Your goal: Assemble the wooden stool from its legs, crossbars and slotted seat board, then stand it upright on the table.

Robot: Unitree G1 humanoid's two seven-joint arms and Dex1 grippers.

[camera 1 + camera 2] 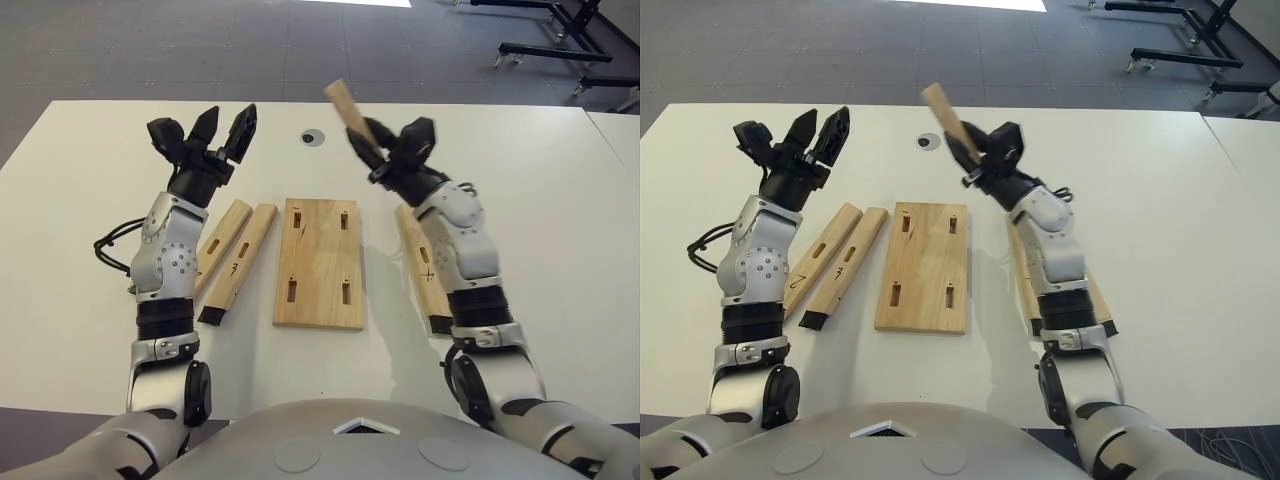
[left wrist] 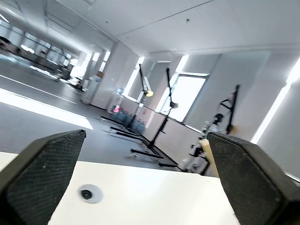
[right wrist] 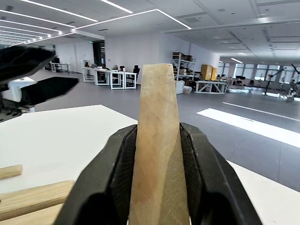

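The white table (image 1: 560,200) carries all the loose parts. At its middle lies the slotted seat board (image 1: 320,265), flat, long side running away from the robot, with four small slots showing, two toward the far end and two toward the near end.

Just to the left of the board two legs lie side by side, touching or nearly so, both angled so their far ends lean toward the board: the inner leg (image 1: 240,262) ends in a dark foot at its near end, and the outer leg (image 1: 220,238) runs partly beneath the left forearm. To the right of the board, more leg wood (image 1: 418,262) lies under the right forearm with a dark foot at its near end; wood shows on both sides of that forearm in the right eye view, and I cannot tell whether it is one piece or two.

The right pincer (image 1: 390,148) is raised above the table past the board's far right corner, clenched on a wooden piece (image 3: 157,117) that sticks up and tilts to the left.

The left pincer (image 1: 228,118) hangs above the table's far left part, released, its fingers (image 2: 42,183) spread wide with nothing between them.

A small round grommet (image 1: 313,136) sits in the tabletop beyond the board.
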